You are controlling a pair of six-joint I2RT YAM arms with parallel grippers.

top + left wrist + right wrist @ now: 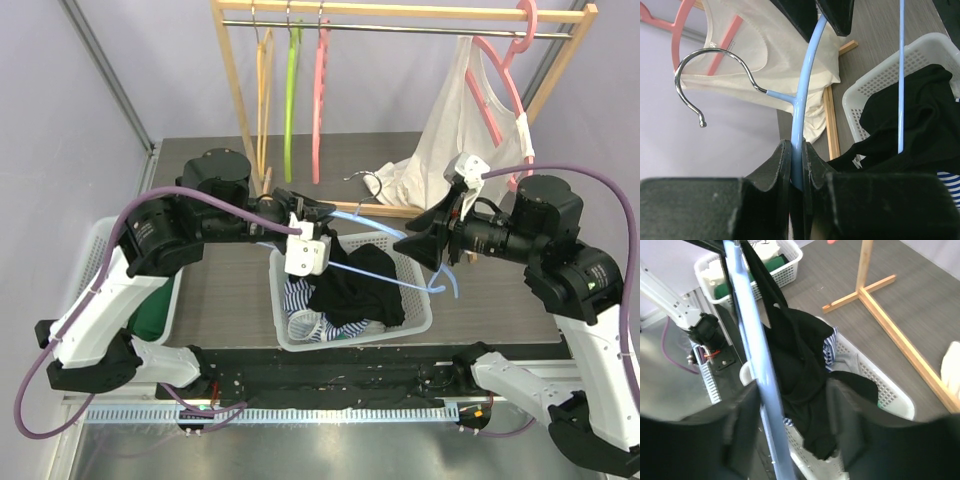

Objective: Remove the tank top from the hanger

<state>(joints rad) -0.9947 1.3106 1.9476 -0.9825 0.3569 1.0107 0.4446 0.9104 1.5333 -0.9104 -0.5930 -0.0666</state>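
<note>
A light-blue hanger with a silver hook is held over the white basket. My left gripper is shut on its blue arm to one side of the hook, as the left wrist view shows. A black tank top still hangs from one arm of the hanger and droops into the basket; it also shows in the right wrist view. My right gripper is open, its jaws either side of the hanger's blue arm without closing on it.
A wooden clothes rack stands at the back with orange, green and pink hangers and a cream tank top on a pink hanger. Its base bars lie behind the basket. Another white basket with green cloth sits at the left.
</note>
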